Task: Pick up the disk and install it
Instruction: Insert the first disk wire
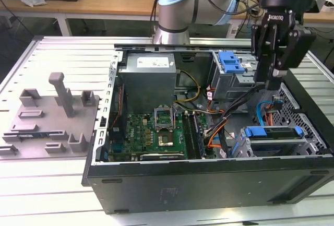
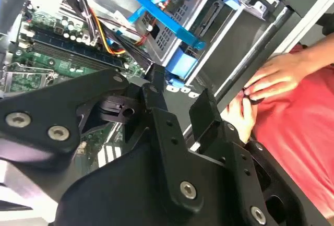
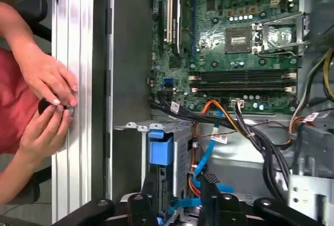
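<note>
Because the disk (image 1: 274, 132) appears seated in the lower drive bay (image 1: 238, 145), the gripper (image 1: 272, 80) hangs above it, jaws parted and empty. Its tilted stance likely clears adjacent cables (image 1: 232, 106).

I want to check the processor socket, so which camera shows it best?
The first wrist view: the processor socket lies face-on and large. The exterior view shows it small and slanted; the second wrist view catches a cropped part.
</note>
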